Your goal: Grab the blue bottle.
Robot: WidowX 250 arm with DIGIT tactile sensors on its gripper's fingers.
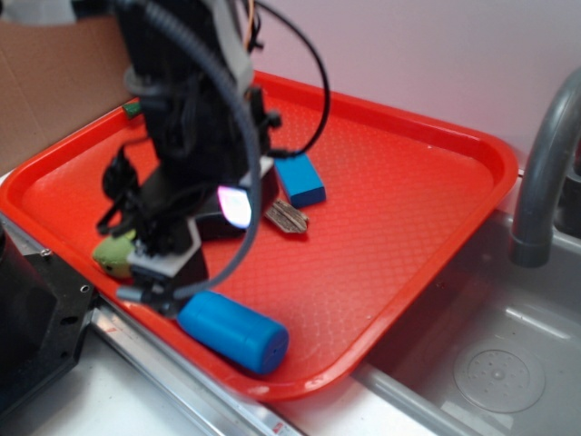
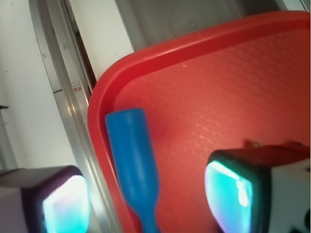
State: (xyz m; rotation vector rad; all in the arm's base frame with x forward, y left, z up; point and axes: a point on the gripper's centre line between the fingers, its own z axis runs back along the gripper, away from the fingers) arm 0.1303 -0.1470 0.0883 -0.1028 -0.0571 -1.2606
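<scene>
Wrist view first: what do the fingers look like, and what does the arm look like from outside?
In the wrist view the hand has two blocky fingers with dark frames and glowing cyan-white pads; pale grey housing sits behind them. From the exterior view the arm is black, with thick black cables looping around it and thin orange wires near the top.

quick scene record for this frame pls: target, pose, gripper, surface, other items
target: blue bottle
pose: lying on its side near the tray's front edge
gripper: gripper open, one finger on each side of the bottle's neck end, not closed on it
surface: red tray beside a sink
other items: blue block, green plush toy, small grey object
faucet: grey faucet at right
</scene>
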